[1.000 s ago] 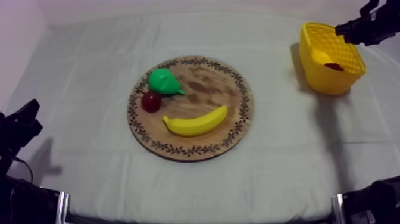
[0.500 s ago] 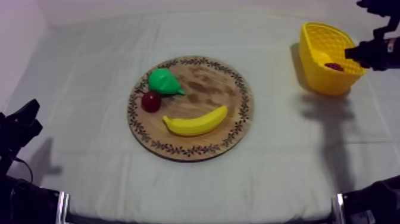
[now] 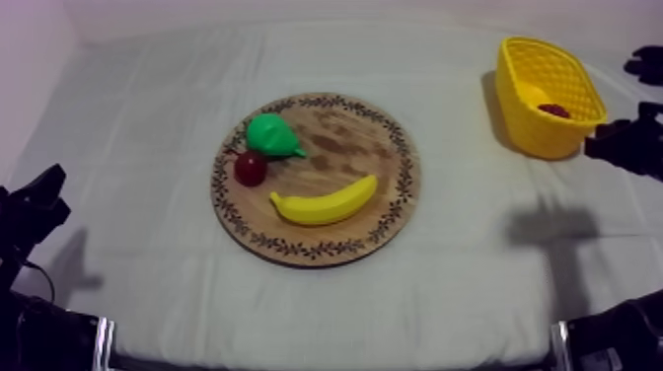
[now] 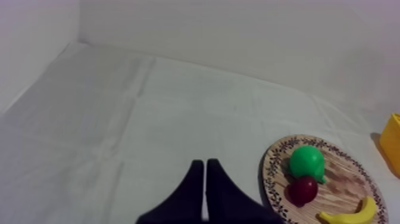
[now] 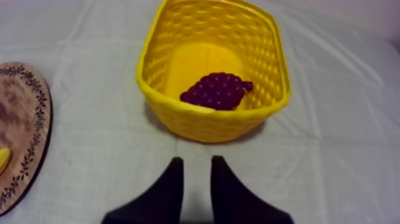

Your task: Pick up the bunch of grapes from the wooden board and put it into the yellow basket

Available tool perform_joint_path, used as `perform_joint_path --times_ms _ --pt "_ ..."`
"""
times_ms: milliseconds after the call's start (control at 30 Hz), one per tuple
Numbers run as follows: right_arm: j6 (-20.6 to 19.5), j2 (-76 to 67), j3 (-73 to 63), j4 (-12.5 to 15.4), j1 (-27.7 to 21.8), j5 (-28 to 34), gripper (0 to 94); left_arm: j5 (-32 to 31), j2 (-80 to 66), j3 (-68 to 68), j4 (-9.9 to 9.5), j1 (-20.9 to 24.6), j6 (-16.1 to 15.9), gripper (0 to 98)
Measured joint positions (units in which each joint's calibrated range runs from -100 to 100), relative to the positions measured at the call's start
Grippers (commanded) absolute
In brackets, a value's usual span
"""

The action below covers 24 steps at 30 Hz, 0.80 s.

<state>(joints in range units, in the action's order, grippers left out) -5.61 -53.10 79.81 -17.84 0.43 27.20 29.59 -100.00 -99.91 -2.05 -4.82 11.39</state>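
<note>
- Since the bunch of grapes [image 5: 217, 90] lies inside the yellow basket [image 5: 208, 125], against the wall that faces my right jaws, I judge the placing done. What remains is getting clear without undoing it.
- Right jaws: closing, fingers [image 5: 169, 190] nearly together with nothing between them, hanging over the bench [image 3: 148, 118] just short of the basket. From above, the right arm [image 3: 626, 146] sits just beside the basket.
- Left jaws: clenched together on nothing, raised at my left, well apart from the wooden board [image 3: 385, 148].
- First risk: the basket looks light and stands free on the cloth. A sideways or forward drift of the right arm would clip its rim and shove or tip it, and the grapes, lying close under that near rim, could roll out.
- Second risk: dropping too low on the way out could catch the cloth, and a dragged fold would pull the basket along.
- Lesser risk: the pear [image 3: 271, 135], small red fruit [image 3: 250, 168] and banana [image 3: 324, 203] sit loose on the board. Only a wide sweep across the middle would disturb them.
</note>
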Motion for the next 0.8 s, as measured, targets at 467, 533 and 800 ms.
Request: perform_joint_path --times_ms 467,533,800 --pt "1.77 -23.89 17.12 2.97 -1.16 -3.47 0.6 0.0 0.0 0.0 0.0 0.0 0.0 0.1" --pt "2.81 -26.29 18.13 4.7 -1.4 -3.39 0.5 0.0 0.0 0.0 0.0 0.0 0.0 0.1" --pt "8.27 -34.65 19.96 13.0 -2.8 -1.96 0.5 0.0 0.0 0.0 0.0 0.0 0.0 0.1"
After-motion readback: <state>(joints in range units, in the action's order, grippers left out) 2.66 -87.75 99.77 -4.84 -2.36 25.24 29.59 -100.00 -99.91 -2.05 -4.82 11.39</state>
